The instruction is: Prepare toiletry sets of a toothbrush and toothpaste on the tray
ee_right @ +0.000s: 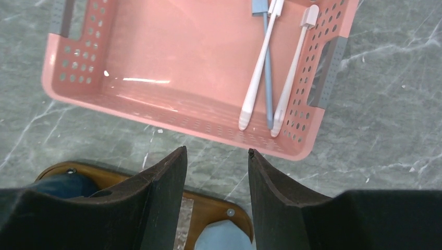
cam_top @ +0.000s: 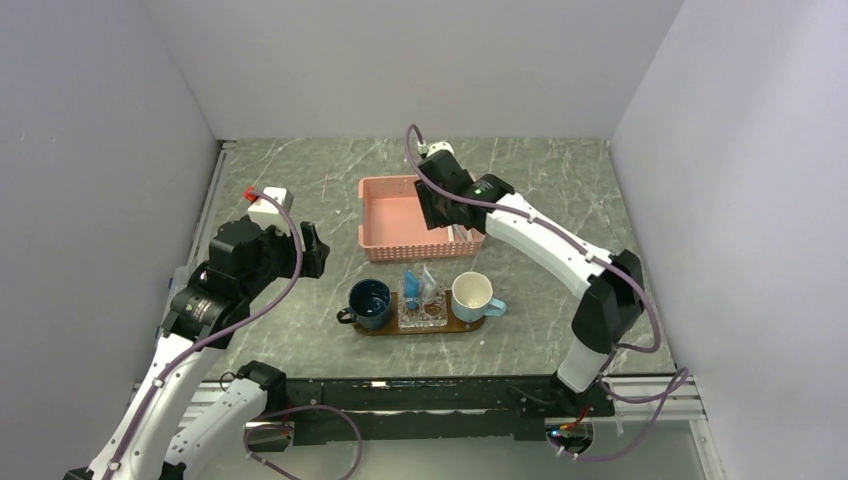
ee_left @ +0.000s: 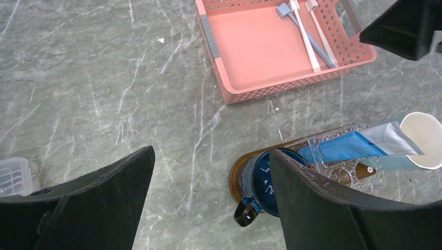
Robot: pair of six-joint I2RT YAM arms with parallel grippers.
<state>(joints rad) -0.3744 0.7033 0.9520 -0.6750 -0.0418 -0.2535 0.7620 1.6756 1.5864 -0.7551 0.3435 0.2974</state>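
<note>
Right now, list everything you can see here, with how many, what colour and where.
table: one, grey-green marble, under everything
tray: one, dark brown, table centre
basket: one, pink, behind the tray
white toothbrushes: two, white, in the basket's right side
blue toothbrush: one, blue-grey, between them
dark blue mug: one, navy, tray's left end
white mug: one, white with light-blue handle, tray's right end
clear dish: one, transparent, between the mugs
toothpaste tubes: at least two, blue and white, in the clear dish
clear plastic box: one, transparent, on the table, partly seen
left arm: one, black-and-white, left of the tray, jaws wide open, empty
right arm: one, black-and-white, reaching over the basket's right side, jaws apart, empty
</note>
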